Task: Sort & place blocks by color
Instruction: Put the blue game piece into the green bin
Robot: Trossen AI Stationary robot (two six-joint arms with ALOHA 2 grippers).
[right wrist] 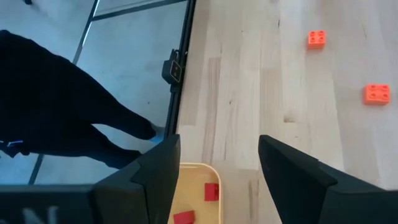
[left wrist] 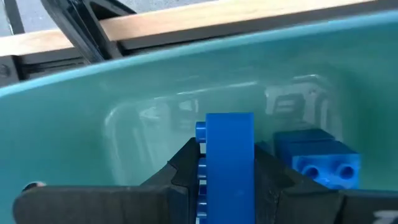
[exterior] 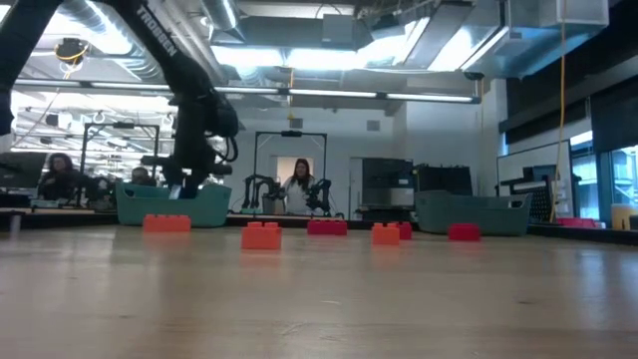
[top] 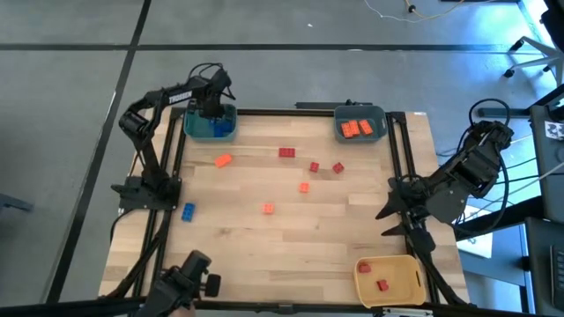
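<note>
Held over the teal bin at the far left corner of the tabletop: left gripper, fingers clamped on a blue block stood on edge, studs facing one finger. Kept above the bin's hollow, apparently so that a release would drop the block among its own colour; more blue blocks already lying on the bin floor just beside it.

Parked just inside the right edge of the tabletop, near the yellow bin: right gripper, fingers wide apart and empty, seemingly waiting above that bin, which carried two red blocks.

Sorted by colour so far, judging by the lie of things: orange blocks gathered in the grey-blue bin at the far right corner. Still loose on the tabletop: one blue block near the left edge, an orange block not far from the teal bin, red blocks toward the middle, two more orange blocks nearer the centre. Task judged roughly midway, with the blue drop in hand.
</note>
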